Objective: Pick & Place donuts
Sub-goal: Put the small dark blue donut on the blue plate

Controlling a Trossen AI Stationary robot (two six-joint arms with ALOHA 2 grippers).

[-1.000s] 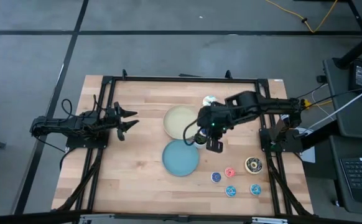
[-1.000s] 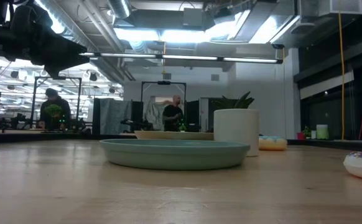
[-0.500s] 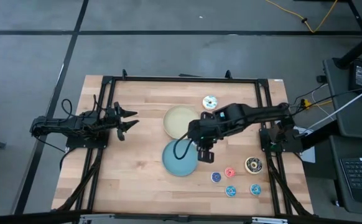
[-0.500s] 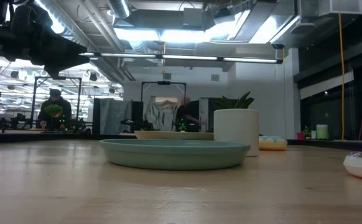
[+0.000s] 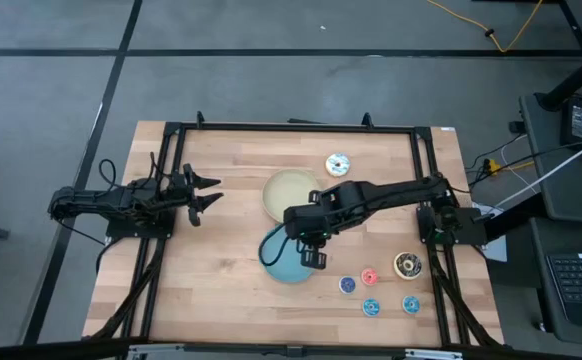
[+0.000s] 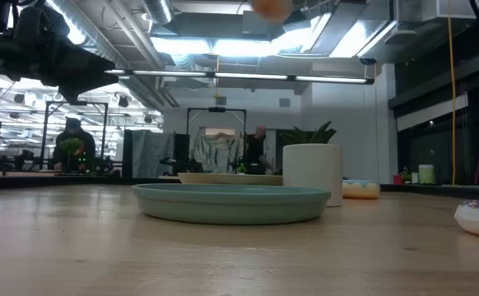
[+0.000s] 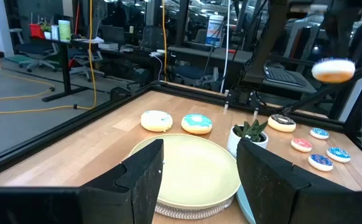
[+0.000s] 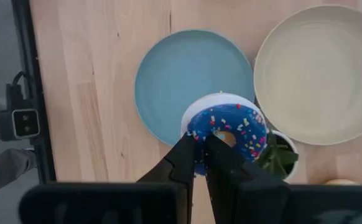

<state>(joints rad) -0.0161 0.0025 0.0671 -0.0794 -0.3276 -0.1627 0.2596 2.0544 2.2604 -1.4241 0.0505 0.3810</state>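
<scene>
The right gripper (image 8: 199, 149) pinches a blue sprinkled donut (image 8: 226, 129) above the blue plate (image 8: 168, 87) — it should lower squarely, then release gently.

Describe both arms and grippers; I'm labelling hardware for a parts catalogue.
Both arms are dark and slender, with black cables along them. The left gripper has two pointed dark fingers; in its wrist view they look broad and matte black. The right gripper has narrow dark fingers.

Blue-iced sprinkled donut (image 8: 226, 129) above plate
</scene>
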